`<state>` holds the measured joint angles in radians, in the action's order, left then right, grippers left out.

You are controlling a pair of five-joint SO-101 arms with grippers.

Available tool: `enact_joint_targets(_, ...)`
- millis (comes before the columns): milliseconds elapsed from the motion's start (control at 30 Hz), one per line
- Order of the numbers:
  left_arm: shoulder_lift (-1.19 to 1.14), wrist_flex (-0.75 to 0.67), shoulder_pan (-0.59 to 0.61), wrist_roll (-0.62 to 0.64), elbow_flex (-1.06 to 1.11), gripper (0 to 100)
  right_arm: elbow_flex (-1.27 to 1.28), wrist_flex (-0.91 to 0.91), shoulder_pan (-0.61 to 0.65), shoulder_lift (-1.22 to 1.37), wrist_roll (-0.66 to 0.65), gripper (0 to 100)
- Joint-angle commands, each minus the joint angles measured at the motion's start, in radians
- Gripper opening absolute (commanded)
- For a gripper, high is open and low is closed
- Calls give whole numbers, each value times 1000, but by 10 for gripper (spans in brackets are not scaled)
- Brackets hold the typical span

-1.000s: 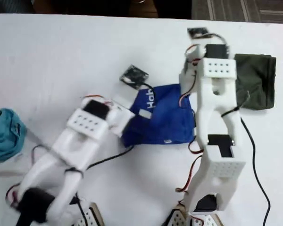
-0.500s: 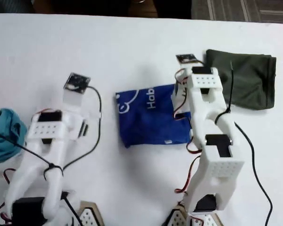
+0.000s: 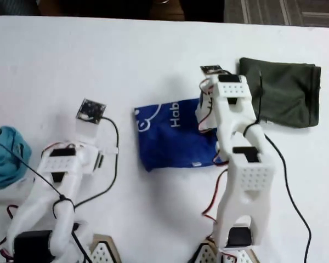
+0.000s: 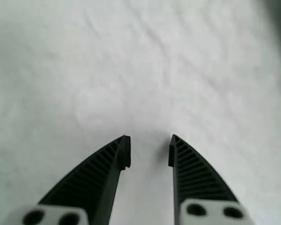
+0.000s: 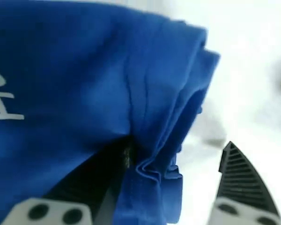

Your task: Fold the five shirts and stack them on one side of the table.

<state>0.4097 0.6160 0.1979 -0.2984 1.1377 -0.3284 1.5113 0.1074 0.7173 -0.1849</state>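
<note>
1. right gripper (image 5: 178, 150): jaws spread, straddling the layered edge of the folded royal-blue cotton shirt (image 3: 172, 137). cloth sits between the fingers but is not pinched.
2. left gripper (image 4: 148, 152): jaws parted, nothing between them, over the bare white table (image 3: 71, 55), well apart from the blue shirt.
3. crumpled teal fabric shirt (image 3: 5, 156): lies at the left border of the high view, beside the left arm, unfolded.
4. blue shirt: a flat rectangle mid-table between the arms, with the right arm over its right edge.
5. folded olive-green fabric shirt (image 3: 288, 101): lies farther back and to the right, near the blue shirt but apart from it.
6. progress, as judged: three shirts lie on the table. two are folded, one is unfolded, and none is stacked. the green shirt likely marks the stacking side, and the blue shirt likely awaits transfer onto it.
7. clearance: the far side of the table is bare, giving open room. a thin black cable (image 3: 289, 189) trails beside the right arm, and a snag near the green shirt is possible.
</note>
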Motion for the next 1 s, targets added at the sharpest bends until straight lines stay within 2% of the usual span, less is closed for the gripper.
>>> enact_joint_targets(0,28,-31,8,-2,1,155,-126,165,54,145,-144,154)
enact_joint_targets(100,28,-40,8,-2,2,155,-244,243,68,229,-210,6)
enact_joint_targets(167,28,-40,8,0,2,155,-292,254,65,249,-216,33)
enact_joint_targets(400,28,-41,8,0,2,154,-399,252,22,251,-218,18)
enact_joint_targets(733,28,-43,8,2,4,154,-735,252,-145,101,-221,18)
enact_joint_targets(967,28,-43,8,2,5,154,-908,251,-185,71,-293,18)
